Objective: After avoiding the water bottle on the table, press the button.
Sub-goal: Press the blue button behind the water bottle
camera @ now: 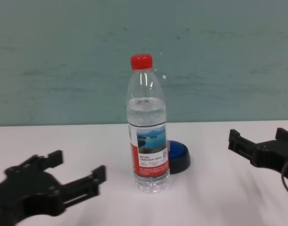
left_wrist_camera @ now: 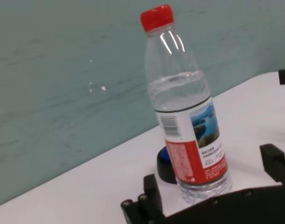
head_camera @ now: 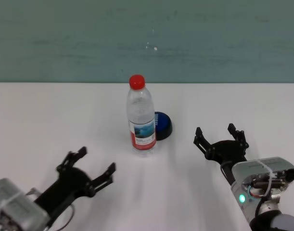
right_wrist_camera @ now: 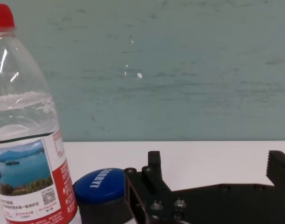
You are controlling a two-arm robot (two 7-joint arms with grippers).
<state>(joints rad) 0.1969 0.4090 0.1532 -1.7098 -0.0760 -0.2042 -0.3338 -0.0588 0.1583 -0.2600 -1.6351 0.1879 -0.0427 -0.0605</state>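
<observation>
The water bottle (head_camera: 141, 119) stands upright in the middle of the white table (head_camera: 50, 120), clear with a red cap and a red-and-white label. Just behind it to the right sits the button (head_camera: 162, 125), a low blue dome on a black base, partly hidden by the bottle. My right gripper (head_camera: 220, 135) is open, low over the table to the right of the button and apart from it. My left gripper (head_camera: 91, 168) is open near the front left, well short of the bottle. The bottle (right_wrist_camera: 28, 135) and button (right_wrist_camera: 102, 185) also show in the right wrist view.
A teal wall (head_camera: 147, 38) rises behind the table's far edge. Bare tabletop lies between my right gripper and the button.
</observation>
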